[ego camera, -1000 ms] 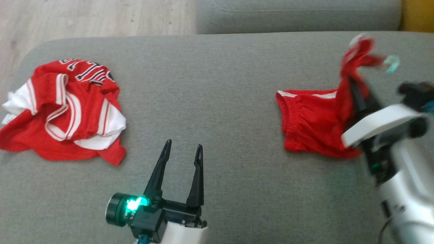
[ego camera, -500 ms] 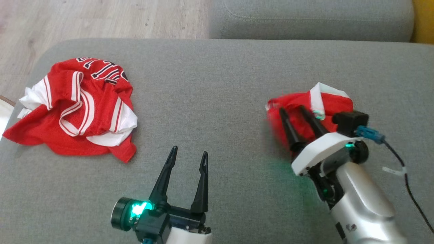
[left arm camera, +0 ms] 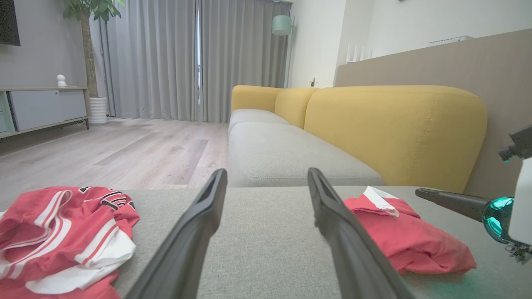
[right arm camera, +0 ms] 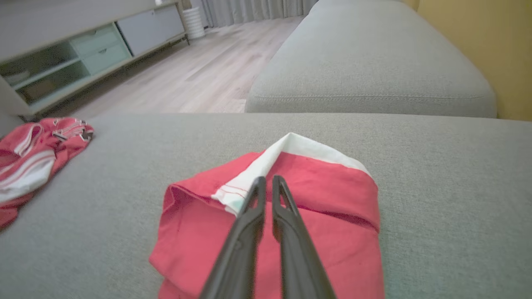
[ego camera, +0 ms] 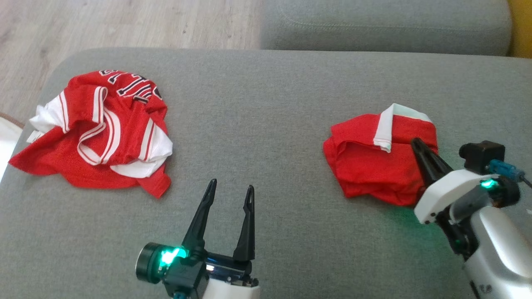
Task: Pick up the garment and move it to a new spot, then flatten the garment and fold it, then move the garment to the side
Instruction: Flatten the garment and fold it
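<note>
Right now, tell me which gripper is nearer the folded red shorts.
Right. The right gripper is over the shorts, fingers together; the left gripper is open, off to their left above the sofa.

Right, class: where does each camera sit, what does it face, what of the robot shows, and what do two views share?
Head view: on the head, facing down at the grey seat; open left gripper low, shut right gripper at right.
Left wrist view: low on that wrist, facing the yellow backrest along open fingers.
Right wrist view: on that wrist, facing the folded red garment along closed fingers.
Shared: both wrist views show that garment and the crumpled jersey.
</note>
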Available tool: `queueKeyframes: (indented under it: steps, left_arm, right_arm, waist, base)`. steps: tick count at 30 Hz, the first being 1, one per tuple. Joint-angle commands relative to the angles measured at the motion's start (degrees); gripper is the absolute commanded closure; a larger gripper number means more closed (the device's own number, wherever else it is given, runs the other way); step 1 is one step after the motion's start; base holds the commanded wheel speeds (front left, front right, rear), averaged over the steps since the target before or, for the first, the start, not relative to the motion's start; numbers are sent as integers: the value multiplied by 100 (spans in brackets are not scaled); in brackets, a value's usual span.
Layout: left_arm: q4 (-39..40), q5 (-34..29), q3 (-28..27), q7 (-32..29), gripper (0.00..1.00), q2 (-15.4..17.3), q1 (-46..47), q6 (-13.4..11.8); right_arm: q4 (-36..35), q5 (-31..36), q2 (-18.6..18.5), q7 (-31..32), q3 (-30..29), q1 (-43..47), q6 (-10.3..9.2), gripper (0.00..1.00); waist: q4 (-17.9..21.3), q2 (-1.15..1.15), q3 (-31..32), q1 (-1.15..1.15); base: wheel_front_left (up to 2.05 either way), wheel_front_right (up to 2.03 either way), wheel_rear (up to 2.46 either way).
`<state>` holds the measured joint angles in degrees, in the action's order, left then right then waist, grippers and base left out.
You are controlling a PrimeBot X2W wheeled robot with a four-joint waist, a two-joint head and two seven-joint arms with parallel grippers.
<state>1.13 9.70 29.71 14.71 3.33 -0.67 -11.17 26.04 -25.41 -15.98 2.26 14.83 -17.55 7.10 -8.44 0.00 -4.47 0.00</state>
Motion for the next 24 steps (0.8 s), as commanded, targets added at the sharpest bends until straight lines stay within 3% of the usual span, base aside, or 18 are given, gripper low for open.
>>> queueKeyframes:
  steps: [1, 8, 15, 23, 24]
  left_arm:
    - [215, 39, -130, 29, 0, -46, 126, -22]
    - [191, 135, 21, 29, 0, -46, 272, -30]
    - [184, 228, 106, 29, 0, -46, 400, -66]
    - [175, 226, 107, 29, 0, -46, 449, -138]
    - [169, 220, 85, 29, 0, -46, 430, -149]
  right_arm:
    - [-96, 121, -154, 68, 78, -213, 39, 100]
    - [629, 237, -307, 518, 317, -616, 39, 100]
    - [997, -62, -173, 298, 589, -1118, 39, 100]
    - [1087, -426, 50, -1163, 824, -1646, 39, 100]
    - [1054, -474, 61, -1294, 860, -1618, 39, 89]
  waist:
    - [-60, 0, -62, 0]
    - [-342, 0, -277, 0]
    - [-600, 0, -443, 0]
    - [-641, 0, -400, 0]
    - [-603, 0, -362, 0]
  base:
    - [0, 0, 0]
    - [0, 0, 0]
    - [0, 0, 0]
    - [0, 0, 0]
    - [0, 0, 0]
